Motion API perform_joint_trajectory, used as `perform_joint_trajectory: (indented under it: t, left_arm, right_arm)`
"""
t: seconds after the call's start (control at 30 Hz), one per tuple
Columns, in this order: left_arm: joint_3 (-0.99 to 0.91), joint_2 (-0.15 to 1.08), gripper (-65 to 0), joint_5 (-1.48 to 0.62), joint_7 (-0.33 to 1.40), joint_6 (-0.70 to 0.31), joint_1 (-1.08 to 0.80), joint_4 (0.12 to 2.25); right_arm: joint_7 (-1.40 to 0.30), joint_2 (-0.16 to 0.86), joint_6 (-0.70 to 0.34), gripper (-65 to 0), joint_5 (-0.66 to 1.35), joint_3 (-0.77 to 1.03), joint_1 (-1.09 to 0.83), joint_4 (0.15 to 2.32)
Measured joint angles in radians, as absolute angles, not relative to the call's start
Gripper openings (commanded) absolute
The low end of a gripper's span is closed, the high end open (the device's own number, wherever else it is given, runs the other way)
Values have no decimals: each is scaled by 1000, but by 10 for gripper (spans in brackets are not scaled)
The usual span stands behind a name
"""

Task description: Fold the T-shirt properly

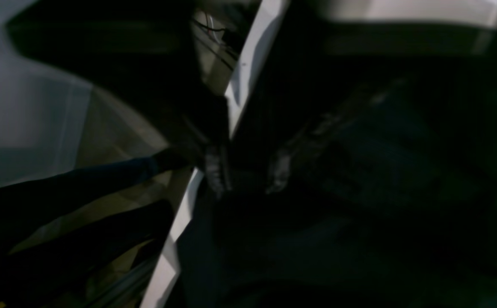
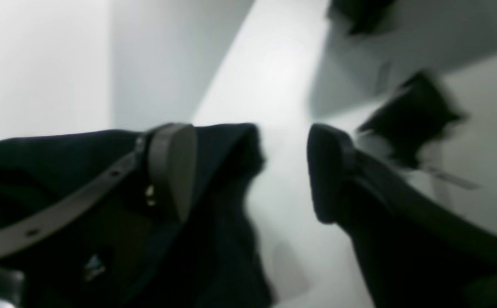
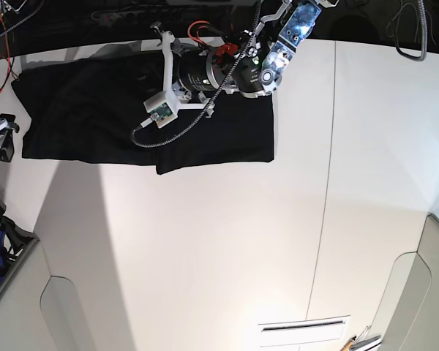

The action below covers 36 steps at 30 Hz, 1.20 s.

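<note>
T-shirt lying as a black slab at far left of white table | left gripper working over shirt, jaw state unclear | right gripper gaping wide, gripping nothing

The left arm reaches in from the far edge of the surface, its wrist stretched toward the far left corner. The left claw is dark and blurred; whether it is parted is unclear. The right claw has its fingers spread wide apart.
</note>
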State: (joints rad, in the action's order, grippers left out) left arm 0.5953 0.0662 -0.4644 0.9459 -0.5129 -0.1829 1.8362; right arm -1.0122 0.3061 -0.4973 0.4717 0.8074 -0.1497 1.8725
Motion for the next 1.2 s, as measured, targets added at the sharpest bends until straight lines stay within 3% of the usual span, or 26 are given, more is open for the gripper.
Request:
perform_joint_trajectory:
  t: [0.17, 0.47, 0.8, 1.2]
  left_arm:
    - [595, 67, -453, -462, 947, -514, -183, 1841]
    - [595, 67, -453, -463, 946, -513, -183, 1841]
    - [595, 67, -453, -463, 946, -513, -182, 1841]
    - [595, 67, -453, -462, 946, -513, -171, 1841]
  right_arm:
    - [-1005, 402, -493, -198, 493, 807, -175, 1691]
    - [-1142, 427, -583, -198, 928, 803, -167, 1431]
    - [-1133, 427, -584, -199, 926, 788, -163, 1316]
    - [-1066, 432, -588, -201, 946, 591, -157, 1309]
